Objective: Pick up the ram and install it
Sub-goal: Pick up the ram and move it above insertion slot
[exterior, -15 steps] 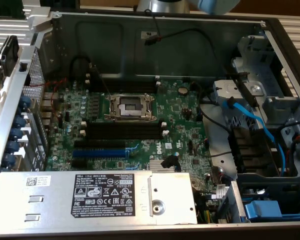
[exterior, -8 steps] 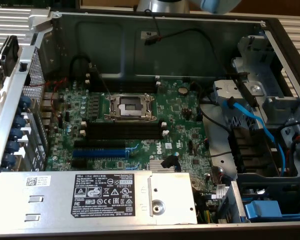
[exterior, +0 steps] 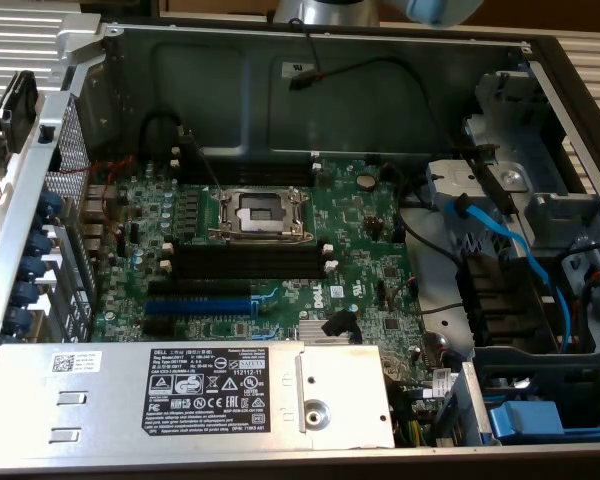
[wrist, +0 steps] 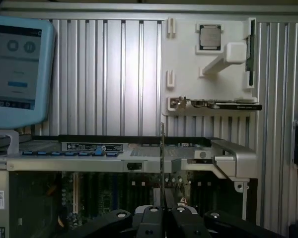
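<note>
The ram (wrist: pixel 162 158): where is it? (Student)

Between the fingers (wrist: pixel 150 220) of the gripper (wrist: pixel 164 212), which are drawn in narrow and pinch the board by its two flat faces. In the wrist view it appears edge-on, as a thin dark line. (Tutor)

Which way does it lie from the fingers? (Student)

Straight ahead of the fingertips, the way they point. The visible length runs on from the grip towards the open case (wrist: pixel 223 158), so the long axis is judged to follow that line. Since the board is seen edge-on, this cannot be confirmed. (Tutor)

And the seat it has to meet? (Student)

Read the exterior view as a clock face centred on the processor socket (exterior: pixel 260 212). The black memory slots (exterior: pixel 245 262) lie at six o'clock from the socket, with the blue expansion slot (exterior: pixel 198 305) at seven o'clock, farther out. The slots run from nine o'clock to three o'clock, and no stick stands in them. In my judgement the deciding relation is the board's long axis against that line. (Tutor)

The arm's pose? (Student)

Part of the arm (exterior: pixel 315 10) shows at twelve o'clock, beyond the far wall of the case. The gripper hangs clear of the motherboard (exterior: pixel 360 220), well apart from the slots, and the board is not yet seated. (Tutor)
</note>
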Controlling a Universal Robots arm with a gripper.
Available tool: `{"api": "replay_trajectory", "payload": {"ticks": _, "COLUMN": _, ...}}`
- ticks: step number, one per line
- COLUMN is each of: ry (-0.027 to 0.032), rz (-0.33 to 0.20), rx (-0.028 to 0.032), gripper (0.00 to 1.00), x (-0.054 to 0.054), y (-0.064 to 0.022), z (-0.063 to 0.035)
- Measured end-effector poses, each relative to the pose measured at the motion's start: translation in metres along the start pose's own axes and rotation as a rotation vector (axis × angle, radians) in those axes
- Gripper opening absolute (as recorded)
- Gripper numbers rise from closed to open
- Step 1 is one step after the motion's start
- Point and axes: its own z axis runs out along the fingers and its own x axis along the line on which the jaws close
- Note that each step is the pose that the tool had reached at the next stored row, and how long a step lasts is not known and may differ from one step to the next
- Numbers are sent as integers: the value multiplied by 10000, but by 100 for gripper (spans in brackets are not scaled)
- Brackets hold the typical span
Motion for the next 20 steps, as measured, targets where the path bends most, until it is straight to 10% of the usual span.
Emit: {"api": "replay_trajectory", "payload": {"ticks": 20, "ry": 0, "rz": -2, "rx": -1, "gripper": 12, "x": 157, "y": -775, "z": -77}}
